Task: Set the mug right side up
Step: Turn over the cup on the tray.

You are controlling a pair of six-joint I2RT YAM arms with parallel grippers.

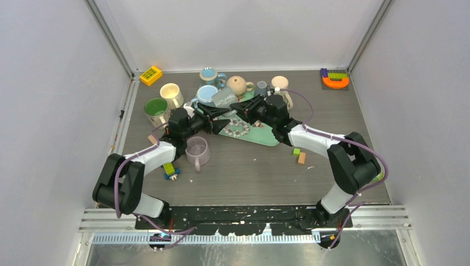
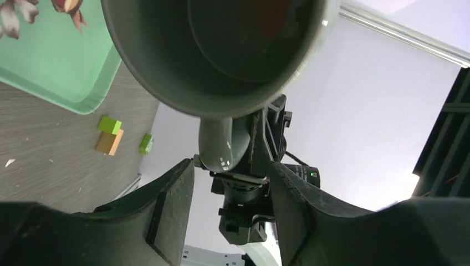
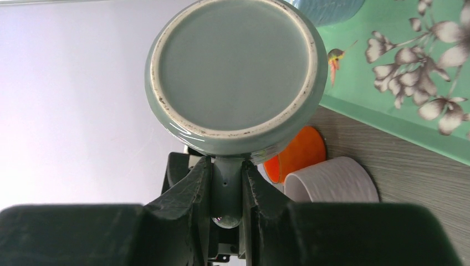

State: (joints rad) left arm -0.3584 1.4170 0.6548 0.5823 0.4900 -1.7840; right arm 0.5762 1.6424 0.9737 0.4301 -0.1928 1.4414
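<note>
Between the right jaws, the mug handle sits clamped

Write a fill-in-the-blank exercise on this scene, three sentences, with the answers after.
The right gripper is shut on the mug's ____.
The left gripper has its jaws ____.
The flowered tray is coloured ____.
Missing words: handle; open; green.
</note>
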